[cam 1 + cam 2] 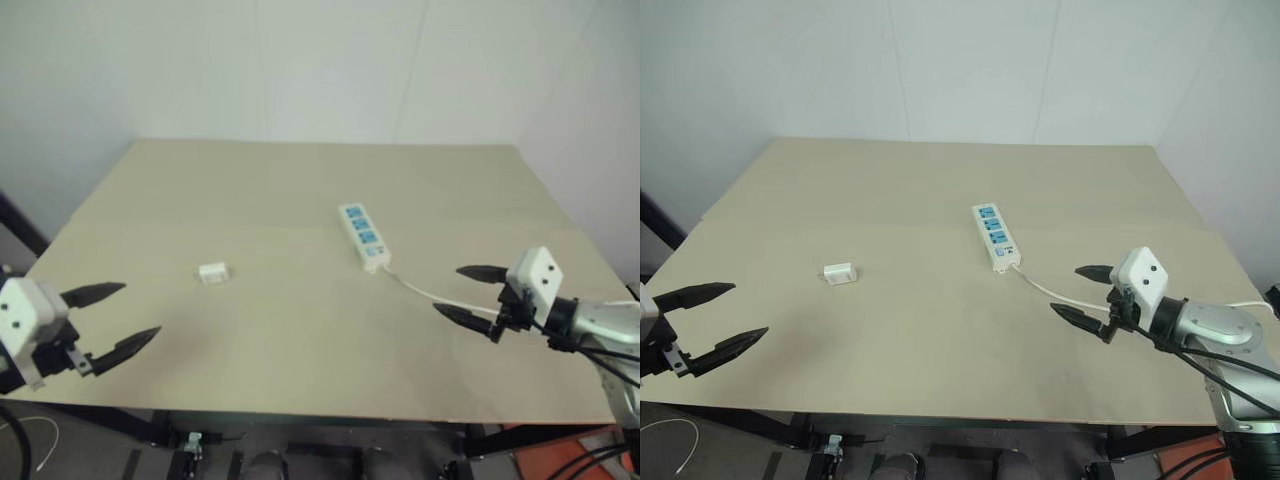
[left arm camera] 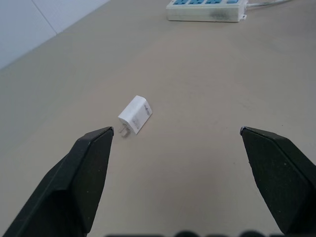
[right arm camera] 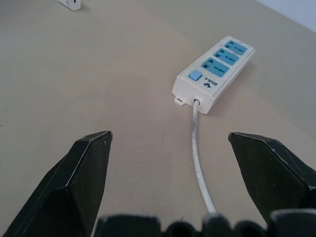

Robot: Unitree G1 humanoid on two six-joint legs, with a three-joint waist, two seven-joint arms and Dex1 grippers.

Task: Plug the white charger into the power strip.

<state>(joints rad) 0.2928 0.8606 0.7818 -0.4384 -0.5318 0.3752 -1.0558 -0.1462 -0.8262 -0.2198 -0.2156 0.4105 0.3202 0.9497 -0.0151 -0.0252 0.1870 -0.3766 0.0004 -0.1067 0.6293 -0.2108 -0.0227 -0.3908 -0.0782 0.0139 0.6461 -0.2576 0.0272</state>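
**Charger lies ahead of my left pincer; strip sits off to the right**

The white charger [image 1: 212,272] lies flat on the table [image 1: 300,180], left of centre and about midway between the near and far edges. In the left wrist view I can see its two prongs, which stick out sideways along the table rather than up or down. So its long axis runs along the tabletop, tilted across my line of approach.

The power strip [image 1: 363,236] lies well apart from it, to the right and a little farther back, its long axis running near-to-far with a slight slant. Its three blue sockets face up, and the cord [image 1: 430,293] leaves the near end and trails toward the right edge.

My left pincer [image 1: 112,317] hangs over the near left corner with its fingers spread wide and nothing between them. The charger lies ahead of it, farther in and to the right, close to the left fingertip in the wrist view. My right pincer [image 1: 472,292] is also wide open and empty, near the right edge, just beside the cord, with the strip's cord end straight ahead of it.

I judge the left arm the clear choice for the pick-up: it is much nearer the charger. Because the prongs lie level, I expect I will have to turn the block prongs-down before it can meet the sockets.
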